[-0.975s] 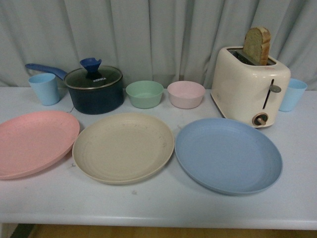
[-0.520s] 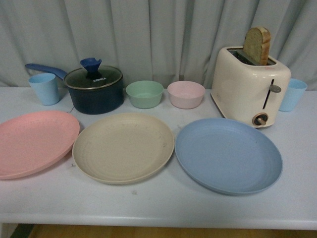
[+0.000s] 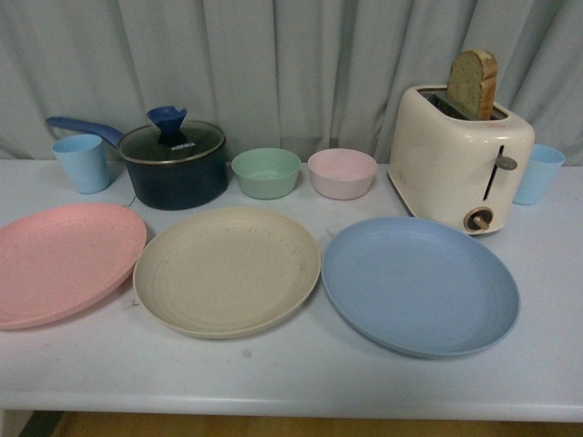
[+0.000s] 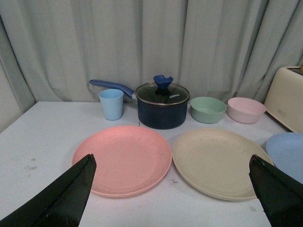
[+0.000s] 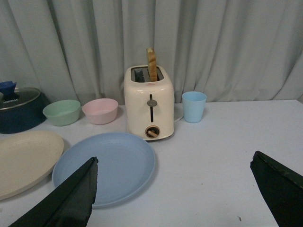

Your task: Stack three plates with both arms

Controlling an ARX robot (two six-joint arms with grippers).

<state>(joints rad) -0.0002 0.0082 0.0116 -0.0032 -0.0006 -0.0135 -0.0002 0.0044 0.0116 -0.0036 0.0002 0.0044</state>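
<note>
Grey curtains (image 3: pixel 273 73) back a white table (image 3: pixel 301 378); pink plate (image 3: pixel 59 264), beige plate (image 3: pixel 228 271), blue plate (image 3: pixel 419 284) lie round, matte, faintly ringed; left gripper (image 4: pixel 171 161), right gripper (image 5: pixel 175 158) gape wide, empty.

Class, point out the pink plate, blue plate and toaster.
Round matte pink plate (image 4: pixel 122 161), left wrist view: its centre.
Round matte blue plate (image 3: pixel 420 286), front view: its centre.
Cream toaster (image 5: pixel 142 113), right wrist view: end face.

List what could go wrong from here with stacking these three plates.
1. The round matte pink plate, beige plate and blue plate lie flat with rims close together; fingers sliding under one shallow rim may shove its neighbour.
2. The blue plate lies just in front of the cream toaster holding a bread slice; lifting its far edge could bump it.
</note>
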